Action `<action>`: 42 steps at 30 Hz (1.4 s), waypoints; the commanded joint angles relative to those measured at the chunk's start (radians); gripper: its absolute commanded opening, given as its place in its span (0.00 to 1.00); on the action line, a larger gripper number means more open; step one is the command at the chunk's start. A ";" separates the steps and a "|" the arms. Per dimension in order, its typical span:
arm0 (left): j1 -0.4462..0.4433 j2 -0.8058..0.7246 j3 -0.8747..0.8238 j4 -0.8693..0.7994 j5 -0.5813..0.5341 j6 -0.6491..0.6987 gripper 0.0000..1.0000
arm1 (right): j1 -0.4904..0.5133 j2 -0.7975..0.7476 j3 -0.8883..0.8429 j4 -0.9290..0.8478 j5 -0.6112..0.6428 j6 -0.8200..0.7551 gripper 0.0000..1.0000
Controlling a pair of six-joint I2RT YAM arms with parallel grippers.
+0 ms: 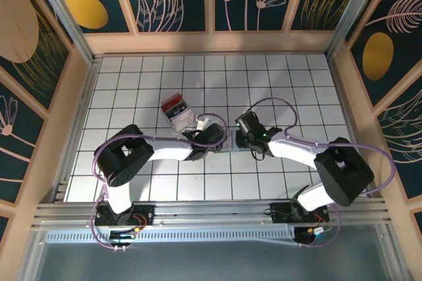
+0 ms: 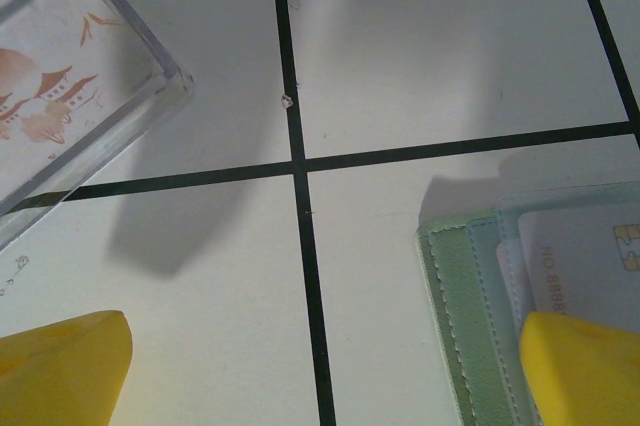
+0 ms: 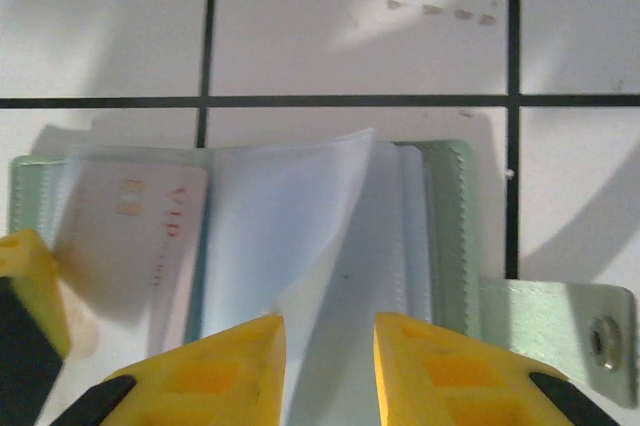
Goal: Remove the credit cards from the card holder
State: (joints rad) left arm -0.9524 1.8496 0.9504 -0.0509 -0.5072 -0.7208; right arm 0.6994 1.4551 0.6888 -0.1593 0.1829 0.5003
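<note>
The card holder (image 3: pixel 445 236) lies open on the white tiles, pale green with clear sleeves. A credit card (image 3: pixel 140 231) with reddish print sits in its left sleeve. One sleeve leaf (image 3: pixel 320 196) stands up from the middle. My right gripper (image 3: pixel 330 371) hovers over it, jaws slightly apart, the leaf rising between them unclamped. My left gripper (image 2: pixel 320 376) is wide open; one fingertip (image 2: pixel 585 371) rests over the holder (image 2: pixel 465 316) and a chip card (image 2: pixel 590 256), the other fingertip (image 2: pixel 60 371) over bare tile. In the top view both grippers (image 1: pixel 216 136) (image 1: pixel 241 134) meet at the holder (image 1: pixel 229 145).
A clear box (image 2: pixel 70 96) with red-and-white contents lies just beyond the left gripper, also in the top view (image 1: pixel 177 111). The holder's strap with a snap (image 3: pixel 560 326) sticks out on the right. Wooden walls (image 1: pixel 79 96) ring the tiled table.
</note>
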 commanded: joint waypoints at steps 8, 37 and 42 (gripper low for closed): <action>-0.040 0.044 0.126 -0.115 -0.086 0.109 0.99 | -0.046 -0.079 -0.051 0.048 -0.025 0.046 0.30; -0.119 0.264 0.411 -0.123 -0.059 0.215 0.99 | -0.184 -0.433 -0.073 -0.043 0.090 0.116 0.39; -0.119 0.183 0.373 -0.103 -0.075 0.189 0.99 | -0.193 -0.432 -0.049 -0.058 0.090 0.124 0.39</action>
State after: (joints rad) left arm -1.0710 2.0964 1.3392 -0.1425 -0.5732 -0.5056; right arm 0.5186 1.0348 0.6064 -0.1917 0.2398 0.6022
